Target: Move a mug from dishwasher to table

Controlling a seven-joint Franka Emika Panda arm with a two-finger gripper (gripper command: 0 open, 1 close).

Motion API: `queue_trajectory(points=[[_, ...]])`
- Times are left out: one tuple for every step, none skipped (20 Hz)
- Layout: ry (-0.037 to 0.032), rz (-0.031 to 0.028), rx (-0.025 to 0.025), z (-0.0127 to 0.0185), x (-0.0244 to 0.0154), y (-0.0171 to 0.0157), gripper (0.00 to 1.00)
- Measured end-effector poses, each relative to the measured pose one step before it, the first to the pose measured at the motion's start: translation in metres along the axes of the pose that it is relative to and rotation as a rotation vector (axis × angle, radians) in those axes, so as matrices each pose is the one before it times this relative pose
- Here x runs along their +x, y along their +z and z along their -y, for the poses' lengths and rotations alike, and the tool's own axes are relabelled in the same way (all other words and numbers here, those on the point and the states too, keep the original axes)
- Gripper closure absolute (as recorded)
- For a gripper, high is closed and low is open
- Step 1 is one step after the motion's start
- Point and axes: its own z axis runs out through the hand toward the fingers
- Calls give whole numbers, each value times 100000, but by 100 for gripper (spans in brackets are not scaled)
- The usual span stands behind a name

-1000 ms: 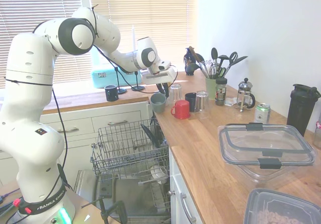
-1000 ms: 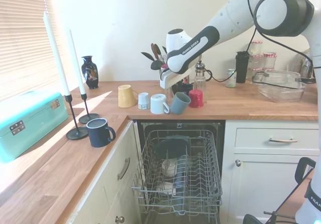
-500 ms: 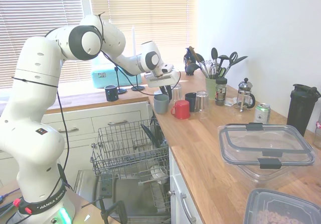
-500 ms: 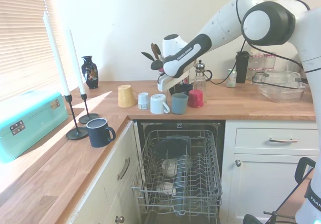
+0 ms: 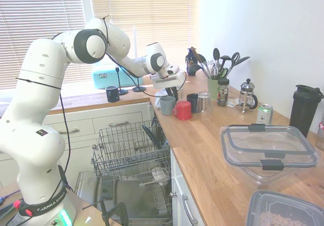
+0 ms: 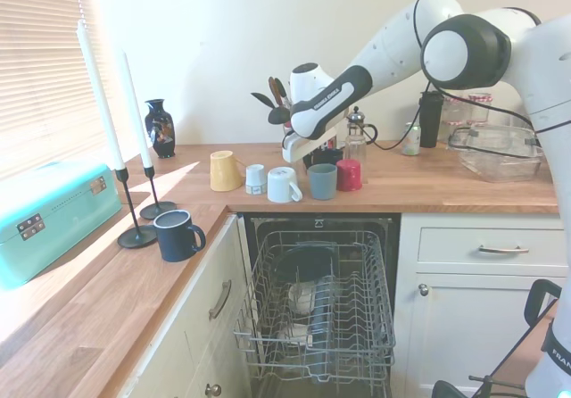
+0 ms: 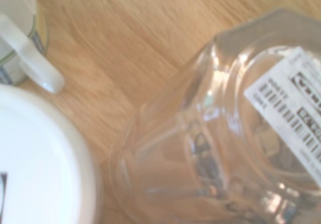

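The wooden butcher-block bench runs along the white cabinets, and the blue-grey mug stands upright on it near its front edge, directly above the open dishwasher. The dishwasher's grey wire rack is pulled out below the mug, with a few pieces of crockery lying low among its tines. The end effector hangs just above and behind the mug, apart from it; whether its fingers are spread or closed cannot be told from either outside view.

Measured from the mug: a red mug stands just beside it on the side toward the clear plastic container, a white mug just beside it on the other side, then a small white striped cup and a tilted yellow mug farther along. A dark navy mug sits well apart from the mug, near the candlesticks and the teal case.

The wrist view shows an upturned clear glass with a barcode label, standing on the wood close to a white mug rim.
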Motion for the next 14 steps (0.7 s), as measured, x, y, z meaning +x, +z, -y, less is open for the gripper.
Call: queue_trajectory(points=[[232,-68,-22,-48,115,45,100],[333,6,57,-64,122,32,100],[410,58,102,-60,114,24,100],[833,550,422,-48,60,8,0],[765,839,499,-36,53,-26,0],[336,618,292,-19,30,-23,0],[172,442,199,3,20,-36,0],[159,253,117,4,12,-24,0],[53,118,65,5,4,-12,0],[-31,73,48,13,-1,-16,0],[-36,24,77,26,-6,-25,0],[6,0,48,27,0,-28,0],[-1,17,31,30,4,-37,0],[8,60,86,48,-14,-39,0]])
